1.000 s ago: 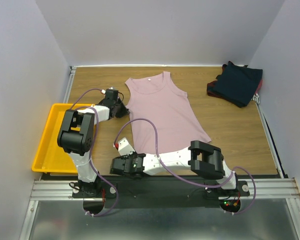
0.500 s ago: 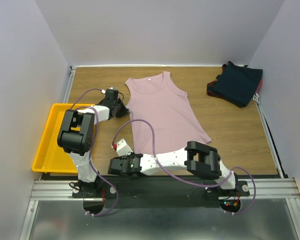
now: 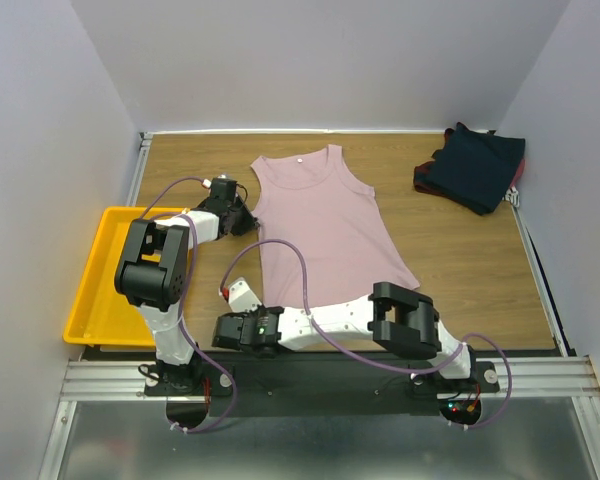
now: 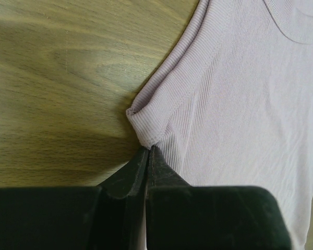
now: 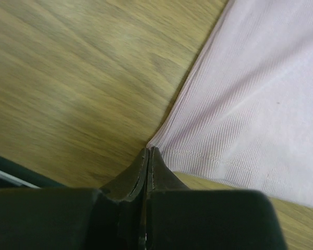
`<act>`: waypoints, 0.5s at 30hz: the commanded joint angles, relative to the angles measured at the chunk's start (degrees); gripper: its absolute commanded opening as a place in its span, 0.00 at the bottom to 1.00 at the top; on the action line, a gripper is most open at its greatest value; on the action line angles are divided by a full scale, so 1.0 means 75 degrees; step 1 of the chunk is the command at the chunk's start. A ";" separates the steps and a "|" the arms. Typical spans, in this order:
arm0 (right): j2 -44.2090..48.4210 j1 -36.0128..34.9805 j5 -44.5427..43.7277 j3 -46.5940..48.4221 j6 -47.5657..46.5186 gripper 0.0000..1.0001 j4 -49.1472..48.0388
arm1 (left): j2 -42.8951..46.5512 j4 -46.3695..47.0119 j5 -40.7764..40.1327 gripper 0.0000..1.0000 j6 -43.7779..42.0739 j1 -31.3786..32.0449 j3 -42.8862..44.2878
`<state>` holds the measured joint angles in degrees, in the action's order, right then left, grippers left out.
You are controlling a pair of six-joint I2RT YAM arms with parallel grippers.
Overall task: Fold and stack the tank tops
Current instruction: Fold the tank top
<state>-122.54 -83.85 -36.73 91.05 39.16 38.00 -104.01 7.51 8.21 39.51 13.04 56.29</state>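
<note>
The pink tank top (image 3: 325,225) lies spread flat in the middle of the wooden table (image 3: 460,260), its neck toward the far wall. My left claw (image 4: 148,148) is pressed together on the corner under the armhole on my left side, pinching a small fold of knit. My right claw (image 5: 147,150) is closed tight on the near hem corner, also on my left side. The navy tank tops (image 3: 472,168) sit heaped at the far right corner, well apart. A yellow tray (image 3: 90,290) sits at the table's left edge.

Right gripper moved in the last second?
Yes. In the top view the right gripper shifted slightly left, toward the yellow tray, pinching the pink tank top at its hem corner.
</note>
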 commanded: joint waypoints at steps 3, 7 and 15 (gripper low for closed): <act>-0.0162 -0.0069 0.0830 0.0435 -0.0006 0.00 -0.0682 | 0.0086 -0.0005 -0.0612 0.00 0.0134 0.0008 -0.0122; 0.0061 -0.0069 0.1440 0.0061 -0.0100 0.00 -0.1257 | 0.0390 -0.0052 -0.1036 0.00 0.0334 -0.0016 -0.0369; 0.0553 -0.0058 0.1358 -0.0491 -0.0147 0.00 -0.1516 | 0.1082 -0.0204 -0.1786 0.00 0.0651 -0.0039 -0.0533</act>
<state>-121.36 -83.70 -28.97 88.90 37.87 29.28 -100.27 6.57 -0.60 43.46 13.02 52.82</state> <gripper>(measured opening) 0.013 0.106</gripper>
